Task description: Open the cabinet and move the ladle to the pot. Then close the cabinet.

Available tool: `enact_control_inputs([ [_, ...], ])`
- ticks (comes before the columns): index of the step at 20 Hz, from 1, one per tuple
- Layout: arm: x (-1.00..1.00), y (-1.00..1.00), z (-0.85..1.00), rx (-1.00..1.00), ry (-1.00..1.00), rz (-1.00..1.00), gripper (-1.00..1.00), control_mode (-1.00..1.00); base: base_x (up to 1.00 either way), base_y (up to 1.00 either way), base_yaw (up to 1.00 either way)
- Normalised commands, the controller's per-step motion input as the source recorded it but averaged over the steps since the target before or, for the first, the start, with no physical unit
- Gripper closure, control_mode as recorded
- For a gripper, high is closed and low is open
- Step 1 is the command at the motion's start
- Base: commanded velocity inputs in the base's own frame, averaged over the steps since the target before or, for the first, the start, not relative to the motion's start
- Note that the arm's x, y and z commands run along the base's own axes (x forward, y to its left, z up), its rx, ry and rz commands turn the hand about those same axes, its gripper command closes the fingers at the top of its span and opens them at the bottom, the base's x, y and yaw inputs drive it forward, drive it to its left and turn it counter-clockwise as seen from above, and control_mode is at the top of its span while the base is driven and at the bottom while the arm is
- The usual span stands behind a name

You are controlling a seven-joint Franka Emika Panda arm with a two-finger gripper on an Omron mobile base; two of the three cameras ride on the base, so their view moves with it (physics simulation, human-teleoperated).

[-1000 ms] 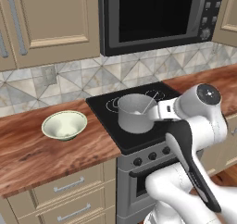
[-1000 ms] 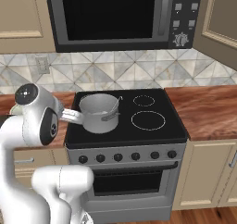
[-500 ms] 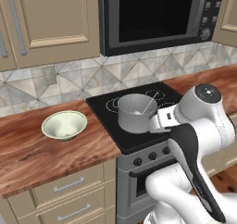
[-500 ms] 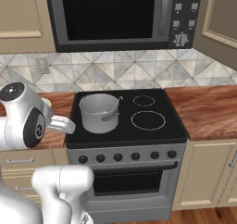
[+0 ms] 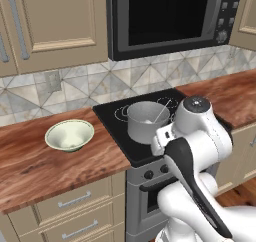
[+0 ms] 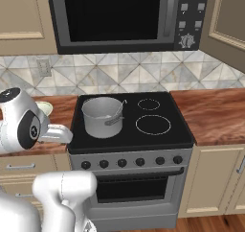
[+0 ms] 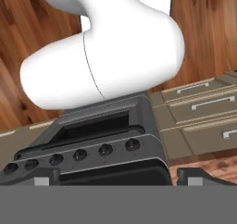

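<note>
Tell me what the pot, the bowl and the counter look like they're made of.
Pot: brushed metal by the look, an even grey with a soft sheen and a thin rim.
Bowl: probably glazed ceramic, smooth pale green with a lighter rim; plastic is possible.
Counter: polished wood, reddish brown with streaky grain, though it might be a wood-look laminate.

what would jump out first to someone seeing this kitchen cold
The grey pot on the black stove's front left burner, with the ladle leaning inside it. Next, the big black microwave hanging right above, and the pale green bowl on the wooden counter left of the stove. The white arm looms in front, bent down low.
</note>
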Motion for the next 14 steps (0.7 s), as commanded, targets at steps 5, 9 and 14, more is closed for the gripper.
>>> enact_control_inputs([
  [5, 0.00, 0.01, -0.12, -0.02, 0.02, 0.00, -1.00, -1.00, 0.00, 0.00, 0.00],
  [9, 0.00, 0.00, -0.05, 0.00, 0.01, 0.00, -1.00, 1.00, -0.02, 0.00, 0.00],
  [14, 0.00, 0.00, 0.00, 0.00, 0.00, 0.00, -1.00, 1.00, -0.46, -0.10, 0.00],
])
